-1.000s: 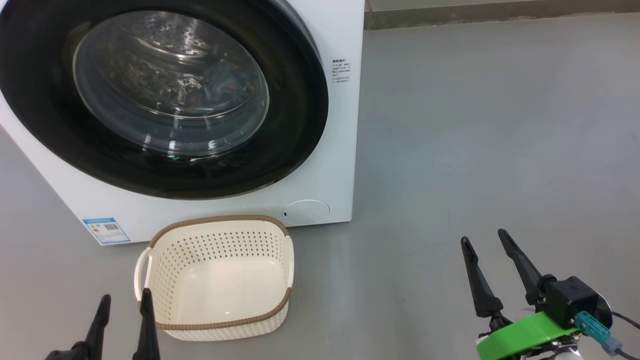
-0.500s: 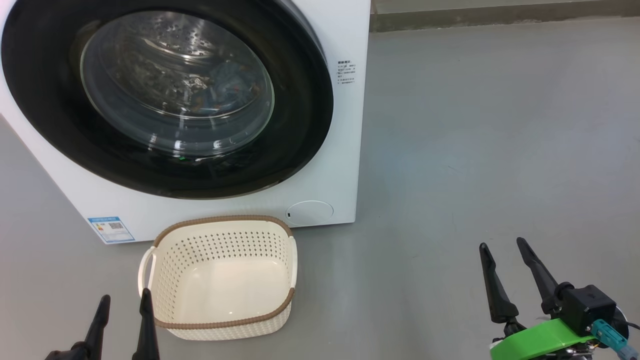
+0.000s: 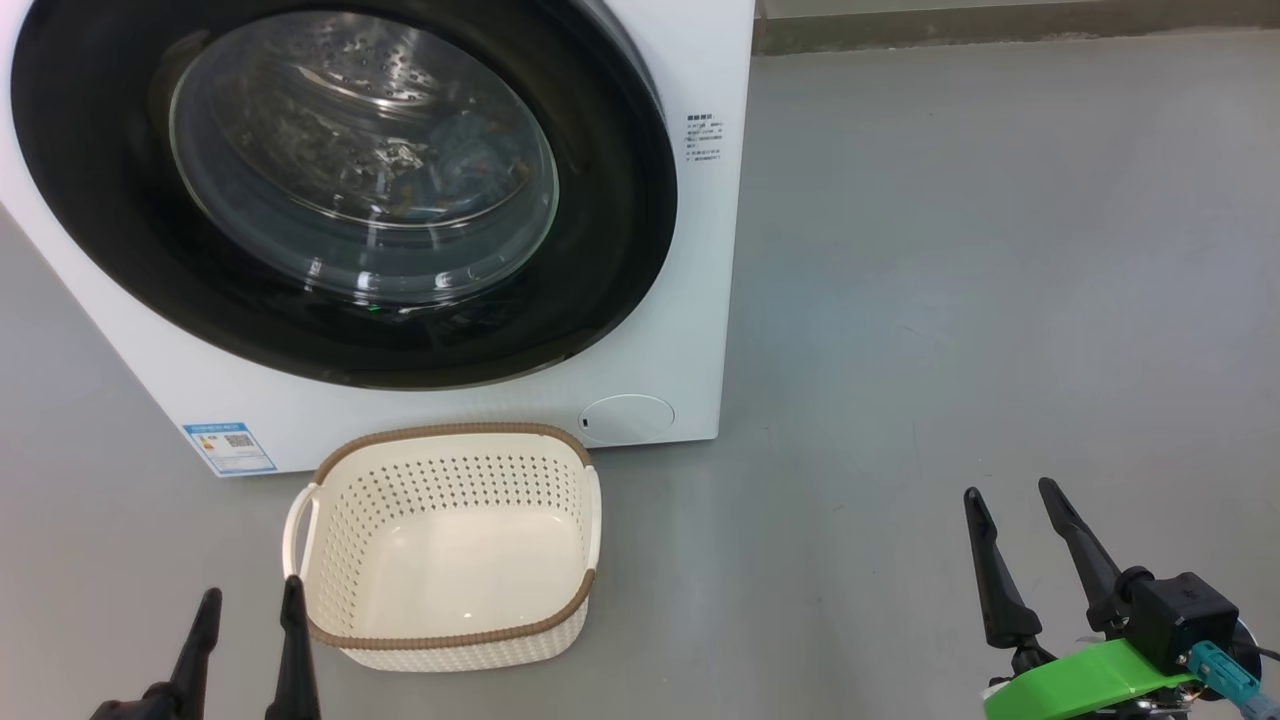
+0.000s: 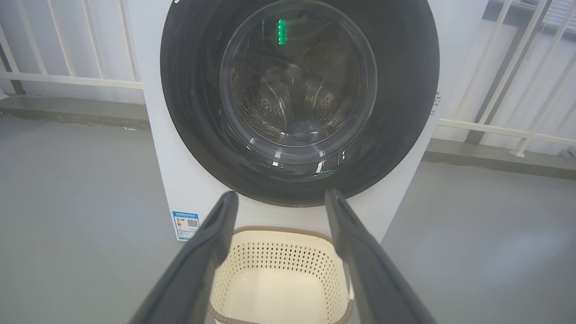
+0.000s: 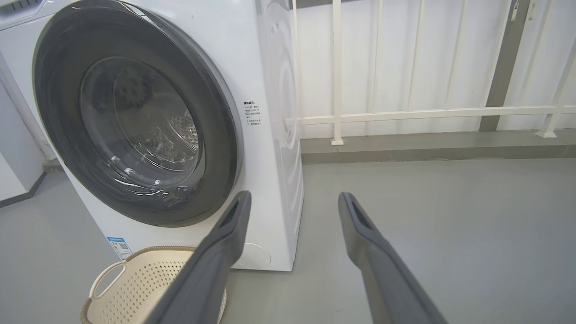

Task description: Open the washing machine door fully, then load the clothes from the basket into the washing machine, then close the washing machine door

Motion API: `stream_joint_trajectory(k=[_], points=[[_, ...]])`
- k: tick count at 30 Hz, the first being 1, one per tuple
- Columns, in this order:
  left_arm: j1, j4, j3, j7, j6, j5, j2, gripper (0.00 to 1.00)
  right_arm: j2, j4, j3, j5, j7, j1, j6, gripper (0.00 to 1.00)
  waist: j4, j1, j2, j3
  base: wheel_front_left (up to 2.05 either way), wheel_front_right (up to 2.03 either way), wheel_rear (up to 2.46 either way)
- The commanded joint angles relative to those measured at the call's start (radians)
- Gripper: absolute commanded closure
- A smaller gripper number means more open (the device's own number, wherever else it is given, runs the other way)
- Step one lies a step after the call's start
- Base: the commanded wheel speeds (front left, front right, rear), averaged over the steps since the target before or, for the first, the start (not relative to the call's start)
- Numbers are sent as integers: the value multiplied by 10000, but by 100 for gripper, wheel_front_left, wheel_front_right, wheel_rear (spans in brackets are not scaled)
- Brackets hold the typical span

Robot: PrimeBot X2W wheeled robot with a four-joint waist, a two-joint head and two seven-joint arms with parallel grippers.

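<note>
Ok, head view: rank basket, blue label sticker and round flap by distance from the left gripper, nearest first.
1. basket, immediately right of the left gripper.
2. blue label sticker, straight ahead.
3. round flap, ahead and well right.

A smooth grey floor (image 3: 1000, 250) spreads wide, faintly scuffed. Along its far edge runs a low grey kerb (image 5: 427, 150). A white railing (image 5: 405, 111) stands on the kerb before a pale wall (image 5: 396, 58), with a dark grey post (image 5: 499, 67) towards the right.

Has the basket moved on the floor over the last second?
No. The basket keeps its place by the blue sticker on the washing machine; the camera shifted.
</note>
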Motion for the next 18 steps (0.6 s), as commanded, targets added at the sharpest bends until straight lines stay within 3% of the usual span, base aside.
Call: stream_joint_trajectory(k=[1,3,4,10,14,18], points=[[-125,-293,271,-63,-25,183,131,0,-25,-216,185,76,-46,-1,-55,0,8,0,-1,5,0,0,0],[-103,-284,101,-63,-25,143,160,0,-25,-219,190,82,-46,-3,-55,0,19,0,-1,9,0,0,0],[0,16,-211,2,4,-11,17,100,4,39,8,1,0,11,2,100,18,0,-1,10,0,0,0],[46,466,-296,66,3,-291,-161,100,52,521,42,281,68,145,3,100,13,1,-1,10,0,0,0],[-7,486,-281,177,2,-743,-140,100,48,534,23,750,188,121,1,100,0,22,-1,-12,0,0,0],[-69,524,-269,286,1,-1191,-121,100,44,564,4,1215,305,90,-1,100,-11,3,-1,-1,0,0,0]])
